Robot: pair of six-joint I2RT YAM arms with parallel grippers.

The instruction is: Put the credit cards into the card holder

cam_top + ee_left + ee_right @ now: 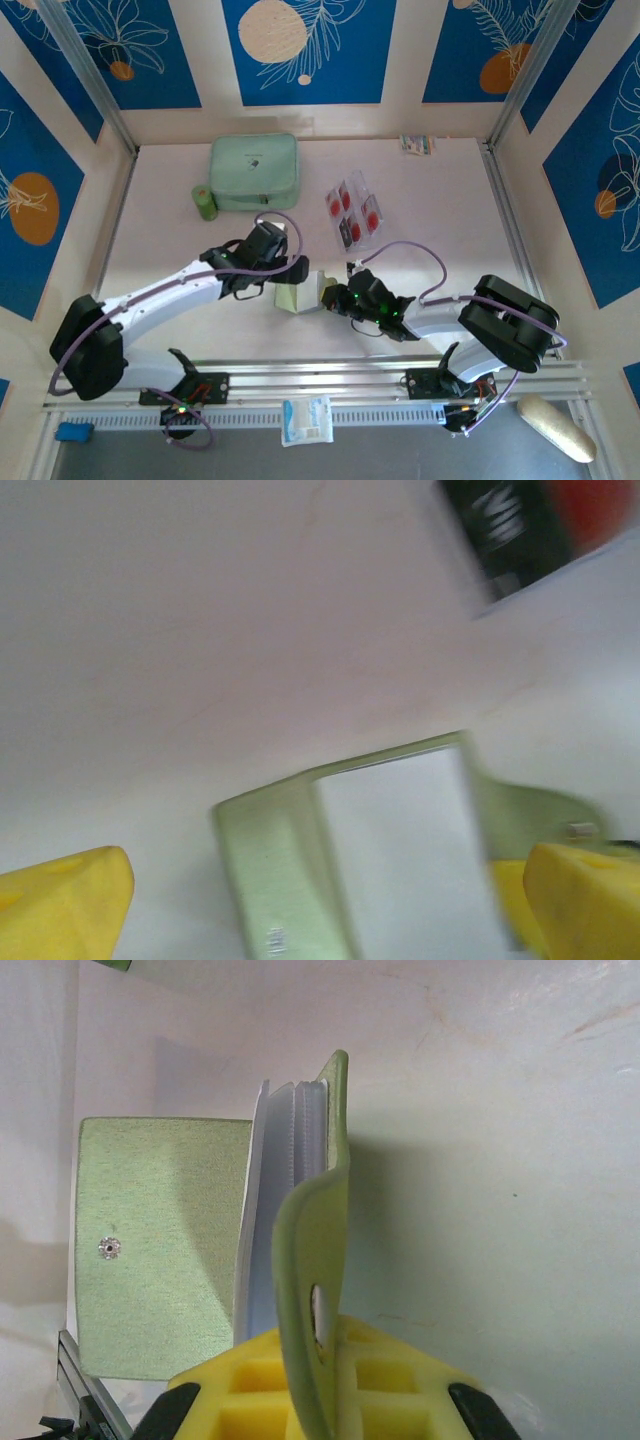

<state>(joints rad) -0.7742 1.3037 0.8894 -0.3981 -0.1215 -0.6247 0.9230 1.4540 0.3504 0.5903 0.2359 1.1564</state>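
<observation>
Olive fabric card holder [312, 1230], pale sleeves [280, 1150] fanned, pinched in the right tool [318, 1375]; left tool [325, 905] gapes wide.

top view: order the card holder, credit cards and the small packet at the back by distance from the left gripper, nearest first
1. card holder: right by the left gripper, just nearer the bases
2. credit cards: mid-table, farther right
3. packet: back edge, far right
</observation>
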